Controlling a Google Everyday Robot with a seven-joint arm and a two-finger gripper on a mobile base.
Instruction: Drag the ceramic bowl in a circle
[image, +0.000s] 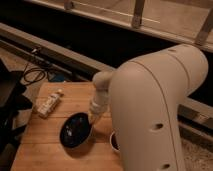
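The ceramic bowl (76, 130) is round, shallow and glossy black, with faint light speckles inside. It is held over the wooden table (45, 150) near its middle. My gripper (92, 120) reaches down from the white arm and meets the bowl's right rim. The large white arm body fills the right of the view and hides the table's right side. The small cup (113, 141) shows only as a dark sliver at the arm's edge, right of the bowl.
A small white bottle (48, 104) lies on the table's back left part. Black cables (32, 75) lie on the floor behind the table. A dark object (9, 100) stands at the left edge. A railing runs along the back.
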